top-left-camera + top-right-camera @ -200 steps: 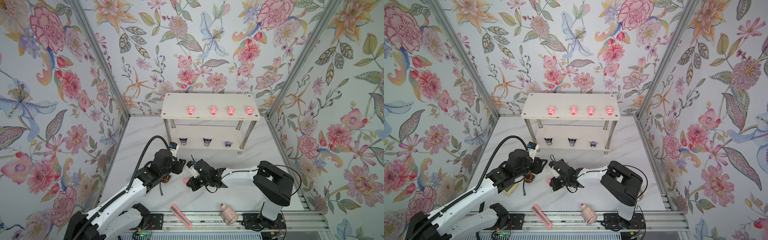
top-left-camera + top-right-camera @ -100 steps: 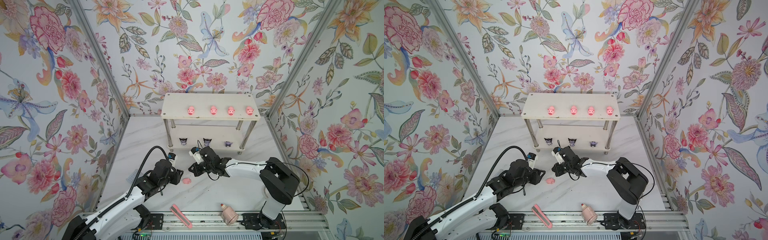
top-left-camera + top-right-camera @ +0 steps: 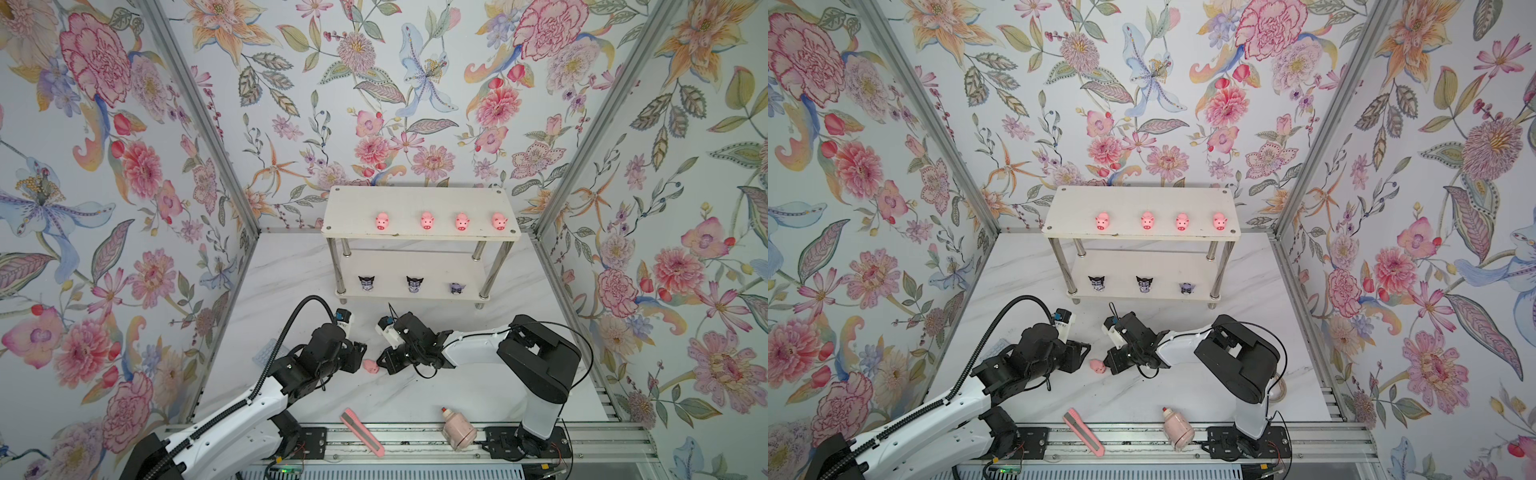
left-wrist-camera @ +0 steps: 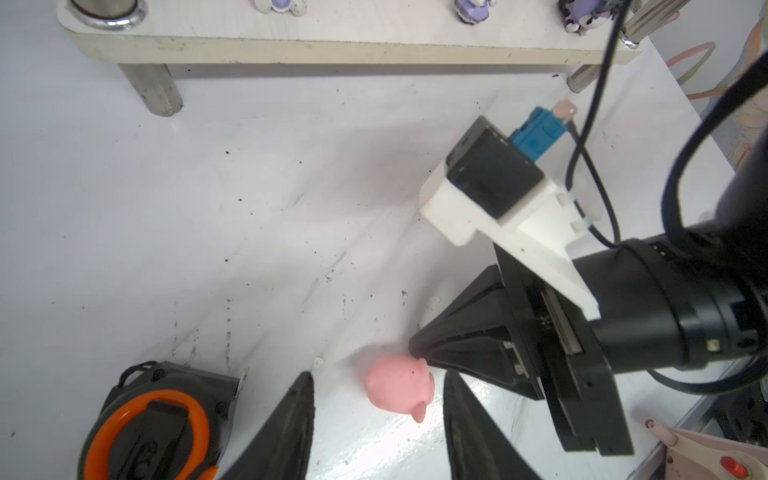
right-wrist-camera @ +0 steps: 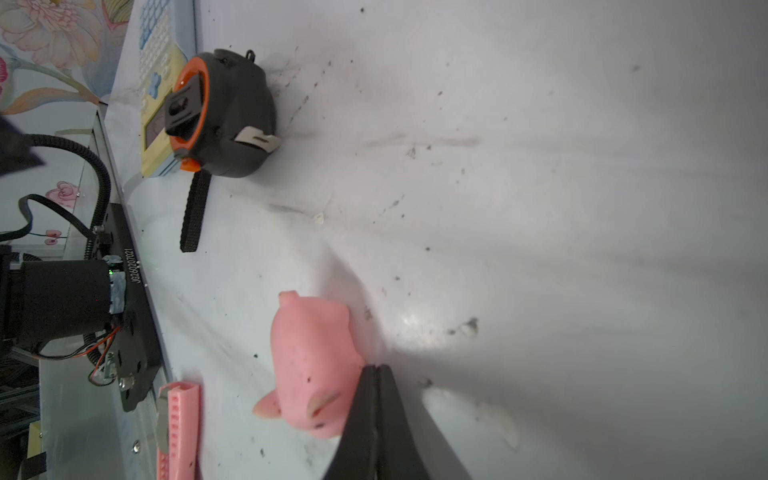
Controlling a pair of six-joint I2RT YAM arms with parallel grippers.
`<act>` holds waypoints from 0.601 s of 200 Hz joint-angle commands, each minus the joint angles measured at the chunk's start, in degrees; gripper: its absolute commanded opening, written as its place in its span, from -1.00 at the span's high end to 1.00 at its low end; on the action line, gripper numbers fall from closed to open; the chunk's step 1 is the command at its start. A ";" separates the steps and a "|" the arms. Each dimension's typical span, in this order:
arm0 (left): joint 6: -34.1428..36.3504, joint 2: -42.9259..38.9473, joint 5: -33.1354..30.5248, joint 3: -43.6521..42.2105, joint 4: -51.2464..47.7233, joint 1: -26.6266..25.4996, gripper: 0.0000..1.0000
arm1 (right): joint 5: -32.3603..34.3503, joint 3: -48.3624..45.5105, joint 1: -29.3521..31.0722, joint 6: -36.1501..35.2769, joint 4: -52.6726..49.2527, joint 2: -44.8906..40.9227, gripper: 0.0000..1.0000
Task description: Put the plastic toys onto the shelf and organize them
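The fifth pink pig lies on the bench before the shelf, below and beyond the spread fingers of the left pincer, which should close gently around its body, while the right pincer, pressed together and touching the pig, can stop it from sliding away.

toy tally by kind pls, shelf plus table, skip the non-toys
Pink pigs: 5
Purple horned figurines: 3
Total: 8
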 commanded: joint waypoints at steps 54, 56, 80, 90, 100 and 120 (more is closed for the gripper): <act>-0.75 2.81 0.01 1.37 -3.09 -0.32 -0.21 | -1.77 -4.77 6.46 5.74 6.97 2.67 0.96; -0.73 2.88 -0.02 1.33 -3.18 -0.49 -0.21 | -1.76 -4.88 6.40 5.77 7.03 2.64 0.96; -1.36 2.74 -0.38 0.26 -4.20 -1.30 -0.23 | -1.17 -6.12 4.52 4.61 6.21 0.24 0.97; -1.80 2.44 -0.21 -0.47 -3.94 -1.63 -0.25 | -0.38 -6.97 3.40 3.50 4.48 -1.74 0.97; -2.31 2.38 0.44 -1.24 -3.16 -2.17 -0.26 | 0.86 -7.78 2.15 1.98 2.49 -3.95 0.97; -3.45 3.01 1.73 -2.68 -1.06 -3.43 -0.26 | 3.92 -9.84 -0.68 -0.42 -1.82 -8.91 0.97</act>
